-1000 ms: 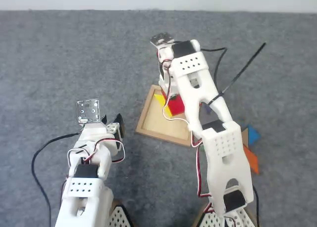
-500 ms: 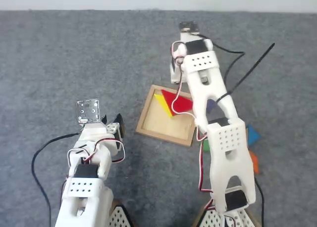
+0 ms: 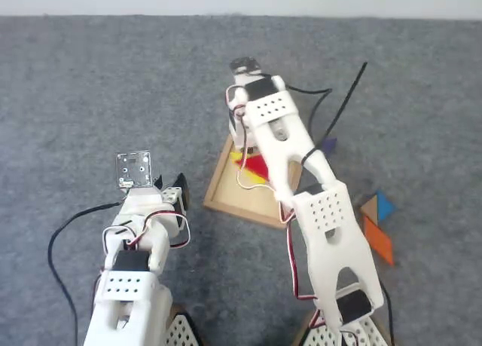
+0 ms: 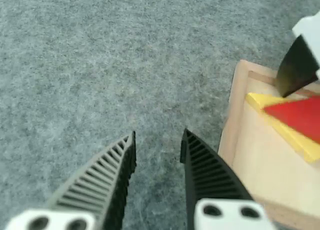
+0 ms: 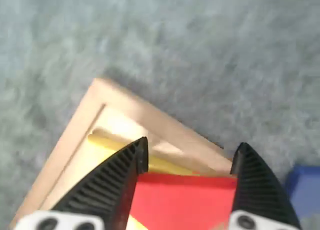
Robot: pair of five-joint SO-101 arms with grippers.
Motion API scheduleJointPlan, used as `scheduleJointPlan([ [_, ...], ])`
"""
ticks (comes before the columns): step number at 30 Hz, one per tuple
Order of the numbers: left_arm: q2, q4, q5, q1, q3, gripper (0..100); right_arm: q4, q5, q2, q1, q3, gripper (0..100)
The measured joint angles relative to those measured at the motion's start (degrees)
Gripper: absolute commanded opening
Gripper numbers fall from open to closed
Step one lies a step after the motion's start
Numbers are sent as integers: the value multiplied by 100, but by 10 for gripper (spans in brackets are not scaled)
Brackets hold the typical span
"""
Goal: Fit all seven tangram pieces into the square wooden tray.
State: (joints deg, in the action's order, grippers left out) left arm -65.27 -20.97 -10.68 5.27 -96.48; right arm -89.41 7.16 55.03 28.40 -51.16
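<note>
Seating of the red triangle [image 5: 182,195] looks like the step in hand. The right gripper [image 5: 192,145] hangs released, jaws spread either side of the triangle, which overlaps the yellow piece [image 5: 100,137] in the tray [image 5: 165,122] corner. Next it probably needs nudging flat beside the yellow. The left gripper [image 4: 159,135] is released and empty over the bench, with the tray just beside it.

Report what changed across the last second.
The right arm swung away beyond the tray, then came back leftward. Its open right gripper now hangs over the red piece and yellow piece inside it. Nothing was gripped or released. The left gripper stayed put, but the tray and the pieces in it shifted.
</note>
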Motion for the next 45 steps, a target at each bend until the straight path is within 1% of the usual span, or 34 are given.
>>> scheduleJointPlan([
  [6,0,0,0,0,0,145,-668,-123,-545,141,0,273],
  [10,0,0,0,0,0,145,-1064,-501,-791,281,0,275],
  [13,0,0,0,0,0,145,-1099,-756,-1037,387,141,312],
  [15,0,0,0,0,0,145,-1099,-879,-1371,360,466,318],
  [16,0,0,0,0,0,145,-1099,-932,-1574,352,615,316],
  [18,0,0,0,0,0,145,-1099,-993,-2136,352,888,279],
  [21,0,0,0,0,0,145,-1099,-1011,-3297,360,1336,228],
  [24,0,0,0,0,0,145,-1064,-1020,-4501,281,2163,224],
  [25,0,0,0,0,0,145,-967,-1029,-4844,237,2602,224],
  [27,0,0,0,0,0,145,-387,-1029,-5389,105,3666,224],
  [31,0,0,0,0,0,145,1477,-1046,-5881,-299,6356,221],
  [33,0,0,0,0,0,145,2251,-1046,-5873,-580,7270,221],
  [35,0,0,0,0,0,145,2567,-1046,-5793,-879,7455,221],
  [37,0,0,0,0,0,145,2646,-1046,-5556,-1187,7411,221],
  [40,0,0,0,0,0,145,2681,-1046,-4897,-1521,7033,221],
  [42,0,0,0,0,0,145,2690,-1046,-4475,-1477,6611,221],
  [45,0,0,0,0,0,145,2681,-800,-3974,-1125,5829,221],
])
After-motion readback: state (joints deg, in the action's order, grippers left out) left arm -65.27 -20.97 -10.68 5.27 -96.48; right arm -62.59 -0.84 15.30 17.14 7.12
